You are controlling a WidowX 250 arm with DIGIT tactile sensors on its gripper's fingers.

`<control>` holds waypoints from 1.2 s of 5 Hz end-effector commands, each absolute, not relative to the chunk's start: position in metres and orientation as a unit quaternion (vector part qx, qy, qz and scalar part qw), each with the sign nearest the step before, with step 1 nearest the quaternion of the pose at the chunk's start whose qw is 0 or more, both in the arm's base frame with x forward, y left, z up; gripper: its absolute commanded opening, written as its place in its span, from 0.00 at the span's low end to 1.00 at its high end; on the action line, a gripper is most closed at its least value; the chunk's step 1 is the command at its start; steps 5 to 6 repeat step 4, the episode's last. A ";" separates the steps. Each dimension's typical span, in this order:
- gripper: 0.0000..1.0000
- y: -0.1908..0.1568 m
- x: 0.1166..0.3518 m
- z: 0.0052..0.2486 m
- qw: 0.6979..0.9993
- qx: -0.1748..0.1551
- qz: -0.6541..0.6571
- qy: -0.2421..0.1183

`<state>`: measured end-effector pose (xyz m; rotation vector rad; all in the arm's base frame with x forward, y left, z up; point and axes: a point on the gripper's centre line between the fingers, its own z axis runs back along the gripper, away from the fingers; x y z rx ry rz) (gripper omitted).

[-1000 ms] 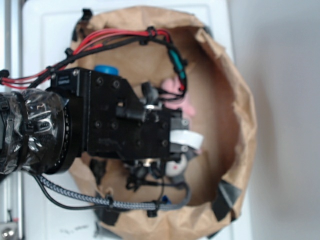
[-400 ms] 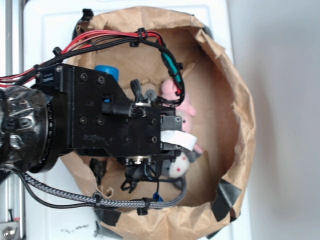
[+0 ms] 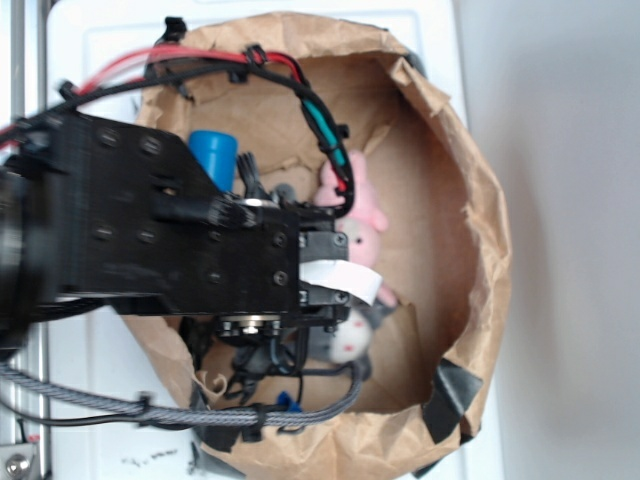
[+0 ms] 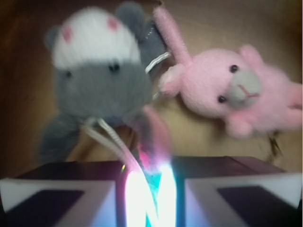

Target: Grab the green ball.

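Hand [image 3: 345, 285] higher, farther from fuzzy plush toys [image 4: 102, 80]

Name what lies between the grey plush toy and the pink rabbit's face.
In the wrist view: the rabbit's own long pink ear and a thin white cord loop.

Two plush toys [image 4: 97, 71] [image 4: 227, 94] lie side by side inside the paper bag [image 3: 480, 200].

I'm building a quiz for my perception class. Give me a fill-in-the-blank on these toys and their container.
1. The plush rabbit is ___ in colour.
2. The grey plush has a ___ patch on its forehead.
3. The brown lining around the toys is made of ___.
4. The cylinder beside the arm is ___.
Missing words: pink; white; paper; blue.
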<state>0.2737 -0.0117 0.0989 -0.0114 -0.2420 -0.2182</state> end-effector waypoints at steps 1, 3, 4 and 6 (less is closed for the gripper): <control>0.00 -0.008 0.278 0.174 0.980 -0.053 -0.101 -0.164; 0.00 -0.002 0.280 0.205 0.973 -0.121 -0.077 -0.180; 0.00 -0.001 0.284 0.198 0.974 -0.118 -0.076 -0.180; 0.00 -0.001 0.284 0.198 0.974 -0.118 -0.076 -0.180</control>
